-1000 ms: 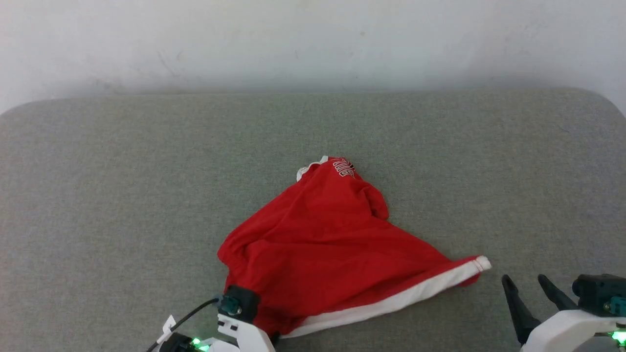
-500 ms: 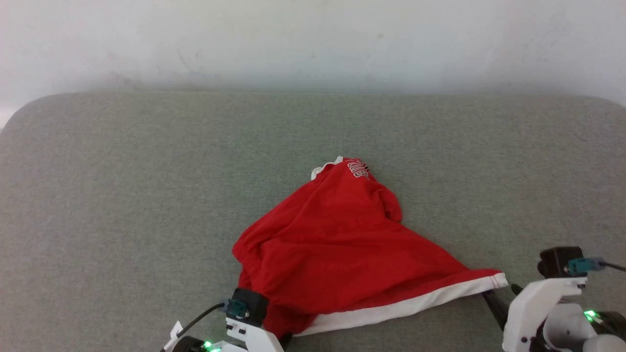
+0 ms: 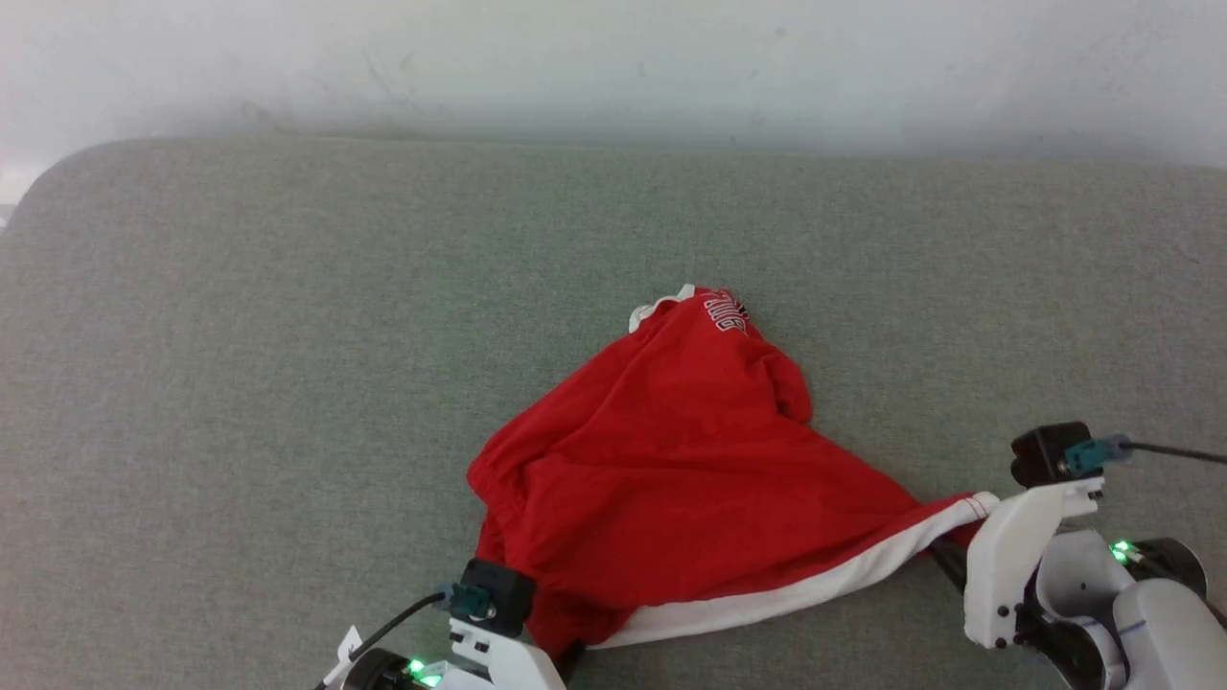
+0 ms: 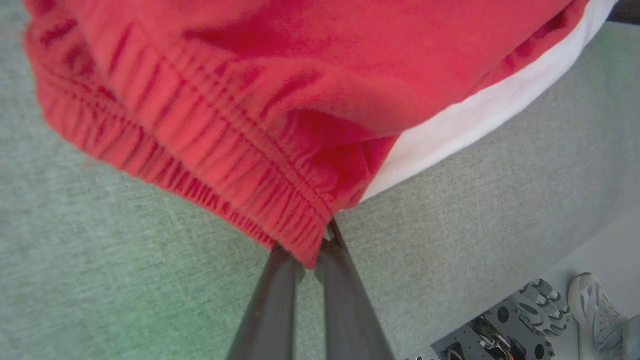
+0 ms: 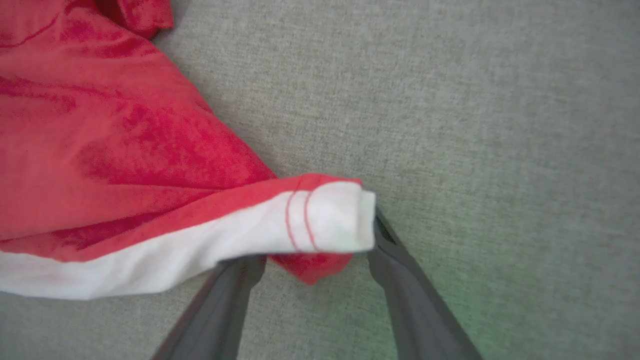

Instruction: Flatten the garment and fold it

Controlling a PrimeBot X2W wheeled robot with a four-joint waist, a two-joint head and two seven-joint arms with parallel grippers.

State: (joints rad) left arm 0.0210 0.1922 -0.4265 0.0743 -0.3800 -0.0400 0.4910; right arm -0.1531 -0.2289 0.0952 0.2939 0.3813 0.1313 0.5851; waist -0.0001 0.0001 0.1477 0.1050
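The red garment (image 3: 671, 479) lies crumpled on the grey padded surface, its white stripe (image 3: 796, 594) along the near edge. In the left wrist view my left gripper (image 4: 311, 252) is shut on the gathered red waistband (image 4: 210, 165) at the garment's near left corner. My right gripper (image 5: 315, 240) is open, and its two dark fingers (image 5: 400, 270) straddle the white hem corner (image 5: 330, 215) at the garment's right tip. In the head view the right gripper (image 3: 949, 561) meets that corner at the lower right.
The grey padded surface (image 3: 288, 335) spreads wide around the garment, with a white wall (image 3: 613, 67) behind it. The left wrist view shows the surface's near edge, then pale floor with a shoe (image 4: 595, 305) and dark robot hardware (image 4: 500, 330).
My right gripper has swung in from the right, and its open fingers now stand around the white hem corner. The head camera has shifted. The left gripper keeps its hold.
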